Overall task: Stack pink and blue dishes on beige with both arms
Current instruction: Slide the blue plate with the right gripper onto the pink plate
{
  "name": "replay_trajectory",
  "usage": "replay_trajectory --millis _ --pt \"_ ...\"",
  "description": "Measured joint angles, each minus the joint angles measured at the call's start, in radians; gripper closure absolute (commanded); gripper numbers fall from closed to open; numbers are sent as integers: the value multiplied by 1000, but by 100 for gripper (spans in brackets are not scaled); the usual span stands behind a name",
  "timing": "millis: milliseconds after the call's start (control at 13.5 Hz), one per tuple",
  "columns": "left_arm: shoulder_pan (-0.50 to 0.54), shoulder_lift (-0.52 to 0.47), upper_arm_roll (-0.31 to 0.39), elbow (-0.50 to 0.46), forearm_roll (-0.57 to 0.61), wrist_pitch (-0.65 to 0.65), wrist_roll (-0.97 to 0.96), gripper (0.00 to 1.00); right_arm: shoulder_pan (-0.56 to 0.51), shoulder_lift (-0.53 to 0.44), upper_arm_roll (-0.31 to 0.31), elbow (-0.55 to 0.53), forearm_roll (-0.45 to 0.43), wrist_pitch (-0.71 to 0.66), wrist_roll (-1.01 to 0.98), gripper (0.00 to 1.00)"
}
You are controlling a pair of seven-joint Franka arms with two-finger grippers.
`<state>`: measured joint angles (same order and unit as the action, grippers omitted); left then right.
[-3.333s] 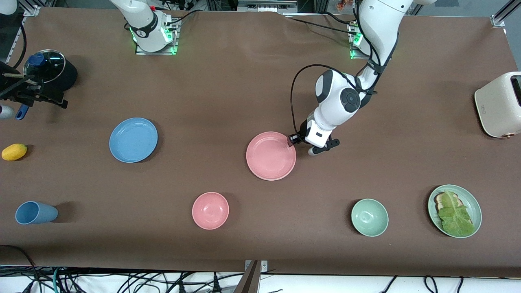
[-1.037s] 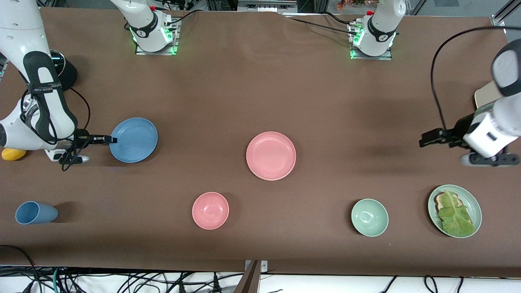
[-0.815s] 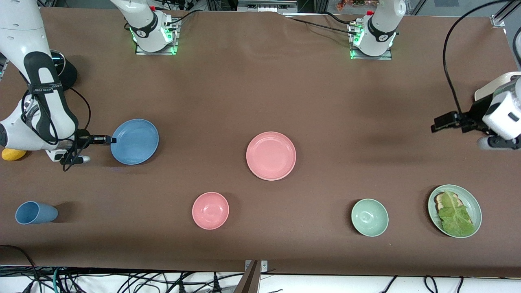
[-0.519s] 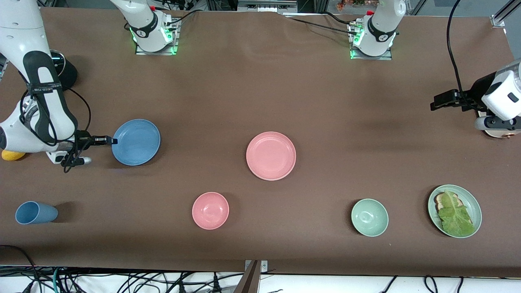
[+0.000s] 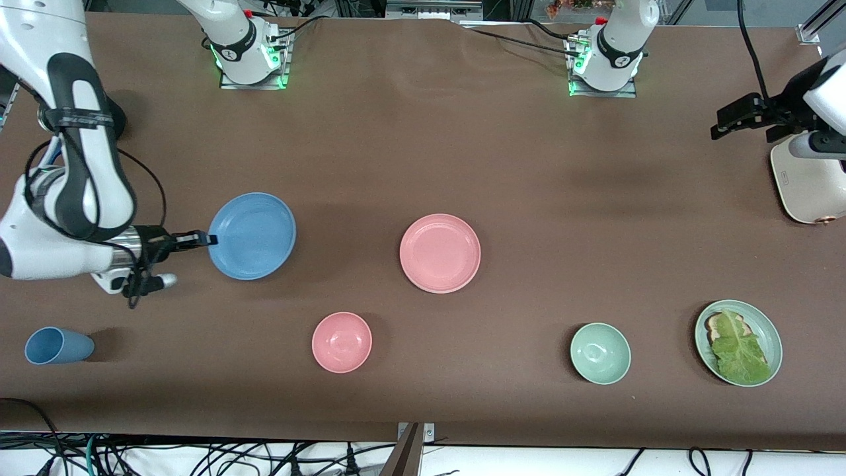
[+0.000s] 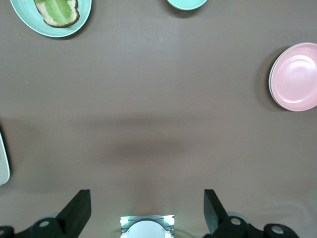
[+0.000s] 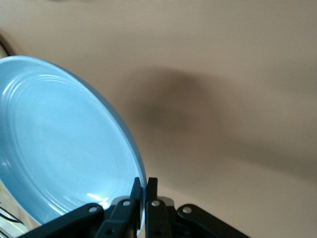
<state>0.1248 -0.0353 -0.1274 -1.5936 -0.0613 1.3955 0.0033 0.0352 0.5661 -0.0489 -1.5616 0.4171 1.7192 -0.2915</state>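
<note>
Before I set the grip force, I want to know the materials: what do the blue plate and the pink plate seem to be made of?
The blue plate, pinched at its rim in the right gripper, looks like matte plastic or melamine: uniform colour, a thin rim, only a soft highlight in the right wrist view. The pink plate looks the same, matte with a pale rim edge. Glazed ceramic cannot be ruled out.

A robotics lab: bolted arm bases (image 5: 250,63), cable tangle (image 5: 198,456).
</note>
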Motion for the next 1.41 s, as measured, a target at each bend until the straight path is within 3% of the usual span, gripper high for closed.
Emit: replay_trajectory --millis 444,741,963,1407 --pt "3 12 6 -2 11 -3 1 0 189 6 156 9 1 195 519 100" --pt "2 14 5 -2 11 -3 1 0 367 57 162 9 -2 402 756 100" --pt "2 19 5 -2 11 -3 1 0 451 102 161 9 -92 510 837 100" --pt "2 21 5 -2 11 -3 1 0 522 171 160 87 -237 527 902 100"
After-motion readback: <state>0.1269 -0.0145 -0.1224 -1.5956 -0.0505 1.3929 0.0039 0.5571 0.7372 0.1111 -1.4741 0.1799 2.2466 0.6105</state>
